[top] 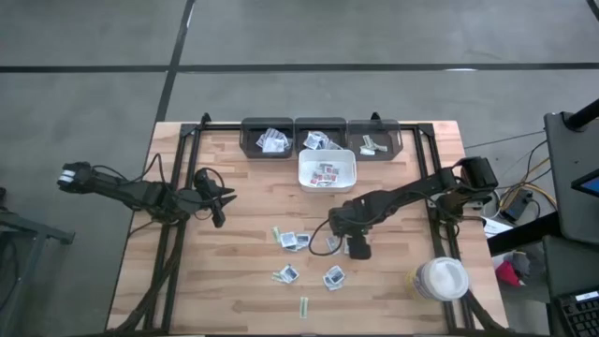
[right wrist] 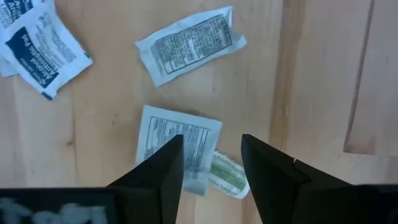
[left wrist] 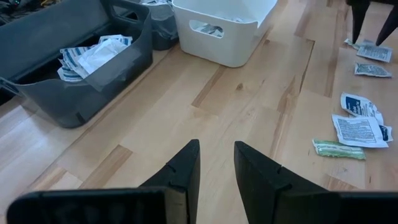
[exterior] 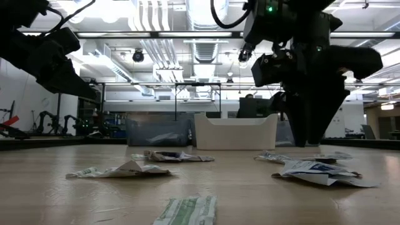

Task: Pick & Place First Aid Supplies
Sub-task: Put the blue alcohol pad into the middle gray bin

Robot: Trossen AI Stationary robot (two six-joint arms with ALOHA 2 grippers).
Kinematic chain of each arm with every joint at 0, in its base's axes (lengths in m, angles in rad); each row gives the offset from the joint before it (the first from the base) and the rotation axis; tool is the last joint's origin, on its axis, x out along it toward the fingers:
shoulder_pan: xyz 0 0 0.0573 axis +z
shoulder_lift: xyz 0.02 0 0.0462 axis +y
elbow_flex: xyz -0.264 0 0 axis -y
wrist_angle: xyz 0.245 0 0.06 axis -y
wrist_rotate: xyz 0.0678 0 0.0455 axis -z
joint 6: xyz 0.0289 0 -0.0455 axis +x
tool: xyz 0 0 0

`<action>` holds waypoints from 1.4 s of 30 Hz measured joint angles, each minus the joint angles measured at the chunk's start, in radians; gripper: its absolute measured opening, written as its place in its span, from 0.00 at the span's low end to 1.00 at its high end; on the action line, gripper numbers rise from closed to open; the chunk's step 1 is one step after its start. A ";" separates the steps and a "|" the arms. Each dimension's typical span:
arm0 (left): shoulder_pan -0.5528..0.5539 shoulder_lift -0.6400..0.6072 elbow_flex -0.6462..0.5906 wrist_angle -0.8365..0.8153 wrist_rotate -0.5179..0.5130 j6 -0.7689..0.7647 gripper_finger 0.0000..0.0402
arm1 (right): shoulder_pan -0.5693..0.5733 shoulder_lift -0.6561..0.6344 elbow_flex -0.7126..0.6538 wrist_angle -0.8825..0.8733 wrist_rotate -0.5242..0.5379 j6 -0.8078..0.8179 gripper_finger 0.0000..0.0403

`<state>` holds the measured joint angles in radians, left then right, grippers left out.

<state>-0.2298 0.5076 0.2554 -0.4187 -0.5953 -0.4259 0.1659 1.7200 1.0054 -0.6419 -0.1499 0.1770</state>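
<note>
So the first aid packets (top: 298, 241) are mostly loose on the wood in the middle-front of the table (top: 243, 290): a small bunch around the centre, two more nearer the front edge, and one narrow pale strip (top: 304, 306) closest to the front. From my right wrist cam I'm looking down on a white packet with black print (right wrist: 177, 146) sitting on top of a greenish strip (right wrist: 227, 173), with another printed packet (right wrist: 189, 42) just past it and a blue-labelled one (right wrist: 43, 43) off to the side.

My right gripper (top: 356, 245) hangs just above that cluster, at its right side, jaws apart with nothing between them; the packet under it shows in the gap. In the low view it's clearly off the wood, not touching anything.

More packets are already sorted: red-printed ones in the white tray (top: 327, 170) at the back centre, and others in the three dark bins (top: 321, 139) lined up along the back edge behind it.

Left gripper (top: 217, 201) is parked over bare wood on the left side, well apart from the pile, fingers (left wrist: 180, 171) only narrowly apart and empty.

Also a round white-lidded jar (top: 442, 279) sits at the front right corner.
</note>
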 joint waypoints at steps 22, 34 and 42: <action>0.001 -0.002 0.000 -0.001 -0.016 0.016 0.23 | 0.020 0.214 0.168 -0.167 0.151 0.004 0.13; 0.000 -0.089 0.000 0.112 0.151 0.172 0.23 | 0.015 0.189 0.190 -0.199 0.103 0.088 0.02; 0.000 -0.152 0.000 0.112 0.200 0.203 0.23 | 0.011 0.130 0.338 -0.327 -0.132 0.023 0.02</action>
<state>-0.2298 0.3558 0.2556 -0.3070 -0.3948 -0.2225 0.1764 1.8503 1.3430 -0.9687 -0.2817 0.2003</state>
